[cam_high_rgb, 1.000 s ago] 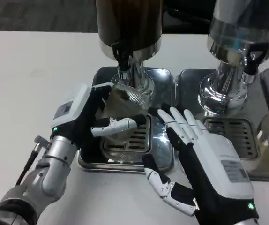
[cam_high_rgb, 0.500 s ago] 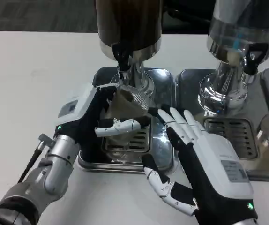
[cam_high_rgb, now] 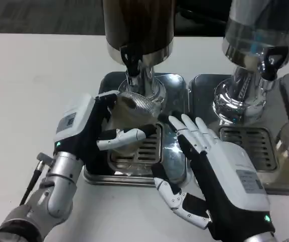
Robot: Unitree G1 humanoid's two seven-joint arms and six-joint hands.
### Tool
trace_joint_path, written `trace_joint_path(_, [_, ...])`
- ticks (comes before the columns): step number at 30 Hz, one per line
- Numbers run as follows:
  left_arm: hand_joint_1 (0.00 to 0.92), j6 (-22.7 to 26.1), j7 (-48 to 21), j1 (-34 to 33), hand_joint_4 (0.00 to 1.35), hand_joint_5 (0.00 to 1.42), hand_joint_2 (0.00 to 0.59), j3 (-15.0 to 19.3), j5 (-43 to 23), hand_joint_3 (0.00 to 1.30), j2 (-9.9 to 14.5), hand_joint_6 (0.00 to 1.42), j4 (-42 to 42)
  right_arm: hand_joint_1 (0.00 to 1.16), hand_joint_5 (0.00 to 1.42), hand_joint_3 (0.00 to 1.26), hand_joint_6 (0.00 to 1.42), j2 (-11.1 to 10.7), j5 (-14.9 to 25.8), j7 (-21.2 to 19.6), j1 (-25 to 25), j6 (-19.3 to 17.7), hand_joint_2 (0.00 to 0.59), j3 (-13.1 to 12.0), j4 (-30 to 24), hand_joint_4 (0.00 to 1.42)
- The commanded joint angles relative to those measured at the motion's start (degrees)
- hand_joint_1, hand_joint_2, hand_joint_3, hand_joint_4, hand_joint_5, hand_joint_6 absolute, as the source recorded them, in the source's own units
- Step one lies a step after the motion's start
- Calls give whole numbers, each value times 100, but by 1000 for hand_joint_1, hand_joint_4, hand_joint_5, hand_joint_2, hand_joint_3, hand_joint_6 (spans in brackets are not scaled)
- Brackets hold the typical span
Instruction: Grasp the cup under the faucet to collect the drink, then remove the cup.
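A clear ribbed cup (cam_high_rgb: 132, 113) stands over the drip tray (cam_high_rgb: 170, 85), just below the black faucet (cam_high_rgb: 130, 60) of the dark drink dispenser (cam_high_rgb: 138, 25). My left hand (cam_high_rgb: 91, 131) grips the cup from the left, its white fingers (cam_high_rgb: 124, 135) wrapped across the cup's front. My right hand (cam_high_rgb: 217, 171) hovers open to the right of the cup over the tray's front right corner, fingers spread and pointing toward the dispenser, touching nothing.
A second dispenser (cam_high_rgb: 260, 35) with a clear tank stands to the right on its own steel tray (cam_high_rgb: 205, 88) with a slotted grate (cam_high_rgb: 247, 146). Bare white table (cam_high_rgb: 39, 80) lies to the left and in front.
The cup tilted half a second ago and now stands more upright under the faucet. My left hand and forearm shifted slightly left and down. The right hand barely moved.
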Motion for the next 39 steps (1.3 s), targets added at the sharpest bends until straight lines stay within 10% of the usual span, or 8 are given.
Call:
trace_joint_path(1, [295, -110, 127, 68, 757, 982, 66, 37, -63, 674, -84, 1180, 18, 480, 21, 125, 48, 12, 13, -49, -7, -33, 474, -2, 24, 57])
trace_joint_path(15, [138, -5, -90, 49, 630, 689, 77, -78, 4, 624, 3, 648, 34, 478, 27, 125, 58, 13, 88, -78, -138, -60, 474, -37, 120, 64])
trace_joint_path(39, [103, -184, 490, 202, 564, 498, 82, -379, 330, 574, 367, 278, -112, 478, 39, 125, 81, -7, 200, -95, -346, -155, 474, -138, 204, 64])
